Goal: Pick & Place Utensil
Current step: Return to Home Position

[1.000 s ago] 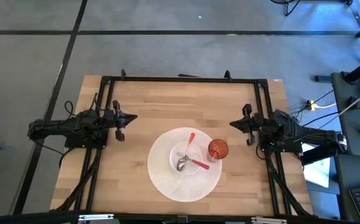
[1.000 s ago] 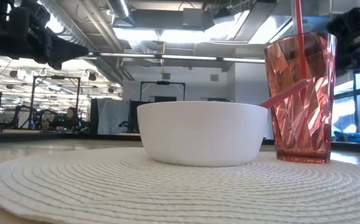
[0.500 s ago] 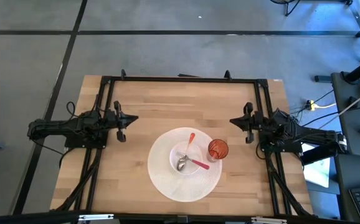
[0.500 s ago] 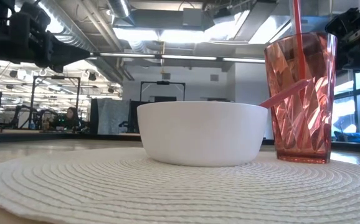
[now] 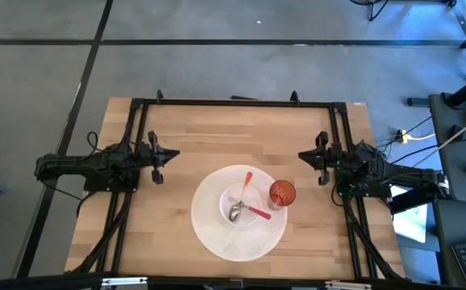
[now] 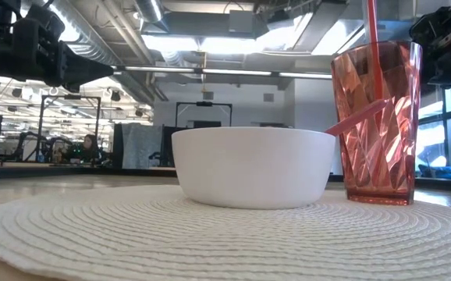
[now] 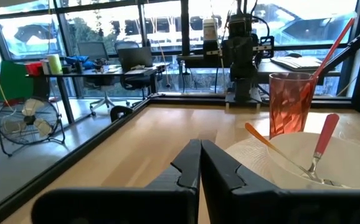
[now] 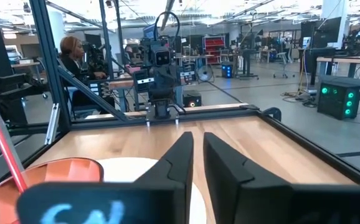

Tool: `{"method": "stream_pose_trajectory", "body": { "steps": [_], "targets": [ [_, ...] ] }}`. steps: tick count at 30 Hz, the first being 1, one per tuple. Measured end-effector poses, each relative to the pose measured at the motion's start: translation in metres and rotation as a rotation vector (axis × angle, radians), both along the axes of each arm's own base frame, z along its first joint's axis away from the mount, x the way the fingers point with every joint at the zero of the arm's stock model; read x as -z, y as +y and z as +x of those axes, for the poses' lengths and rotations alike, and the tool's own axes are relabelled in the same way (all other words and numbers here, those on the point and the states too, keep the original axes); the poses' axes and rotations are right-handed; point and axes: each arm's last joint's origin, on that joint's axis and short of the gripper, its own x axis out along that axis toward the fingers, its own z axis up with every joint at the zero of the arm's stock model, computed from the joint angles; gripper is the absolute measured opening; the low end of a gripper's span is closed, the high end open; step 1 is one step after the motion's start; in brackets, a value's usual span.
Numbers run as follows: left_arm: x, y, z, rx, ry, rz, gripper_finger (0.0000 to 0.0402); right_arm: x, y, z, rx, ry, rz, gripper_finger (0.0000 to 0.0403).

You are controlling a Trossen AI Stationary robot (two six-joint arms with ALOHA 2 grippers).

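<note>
A white bowl (image 5: 243,208) sits on a round woven placemat (image 5: 209,229). Inside the bowl lie a metal spoon with a pink handle (image 5: 253,212) and an orange-handled utensil (image 5: 247,182) leaning on the rim. A red faceted cup (image 5: 281,193) stands on the placemat's right edge, and a red straw (image 6: 375,31) sticks up out of it. My left gripper (image 5: 173,152) waits, shut, left of the placemat. My right gripper (image 5: 301,155) waits, slightly open, right of the cup. In the left wrist view the bowl (image 7: 329,165) and cup (image 7: 289,102) lie beyond the fingers (image 7: 200,152).
A dark frame (image 5: 233,102) runs round the wooden table. Bare wood (image 5: 233,137) lies between the two grippers and the far edge. A person (image 8: 73,56) sits at a desk in the room beyond the table.
Both arms have stirred slightly in place at the table's sides, as the low view shows. The bowl, cup and utensils have stayed where they were.
</note>
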Motion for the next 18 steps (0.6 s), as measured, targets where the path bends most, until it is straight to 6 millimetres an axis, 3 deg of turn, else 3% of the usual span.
{"method": "stream_pose_trajectory", "body": {
  "steps": [18],
  "targets": [
    [0.0000,-0.0001,0.0000,0.002,0.000,0.000,0.0008,0.0001,0.0000,0.0000,0.000,0.001,0.000,0.0041]
  ]
}}
